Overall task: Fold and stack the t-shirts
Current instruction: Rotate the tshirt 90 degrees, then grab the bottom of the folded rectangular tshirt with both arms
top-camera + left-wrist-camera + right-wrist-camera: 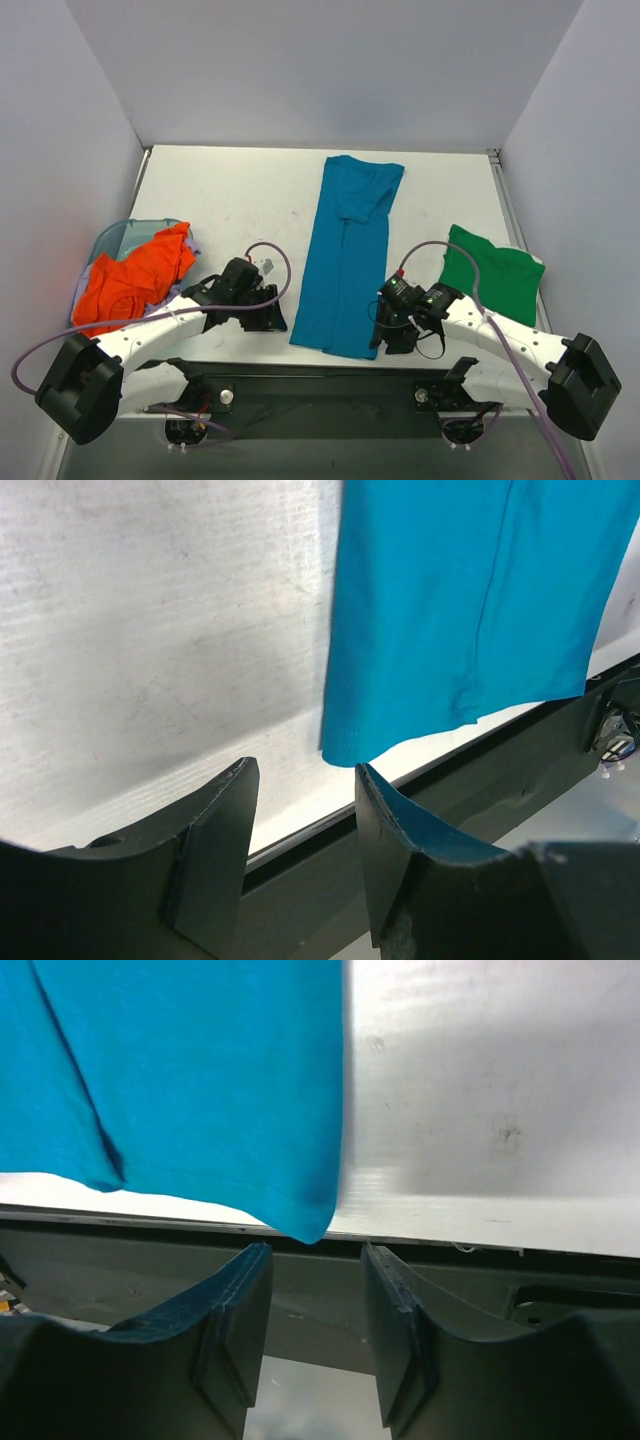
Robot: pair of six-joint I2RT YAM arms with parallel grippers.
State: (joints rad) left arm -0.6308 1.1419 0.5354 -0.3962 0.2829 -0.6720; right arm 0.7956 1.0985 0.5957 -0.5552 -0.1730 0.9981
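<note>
Altogether 1 teal t-shirt [350, 260], 1 green [495, 275], 1 orange [130, 280]

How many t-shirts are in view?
3 clearly: a teal one laid long in the middle of the table, a green one at the right, an orange one on the basket at the left. Lavender cloth under the orange one may be a fourth, hidden.

- A robotics lab test cell is indicated, rather than a home or a shop.
- A white counter [230, 190] is boxed in on three sides by plain pale walls [320, 60].
- Two white-and-black arms, the left arm [150, 335] and the right arm [500, 335], are bolted to a dark rail [320, 385] at the near edge.
- Purple cables [268, 244] are looped along the arms.
- A teal shirt [345, 260] and a green shirt [495, 275] are laid on the counter, and an orange shirt [130, 280] is heaped on a basket [112, 235].
</note>
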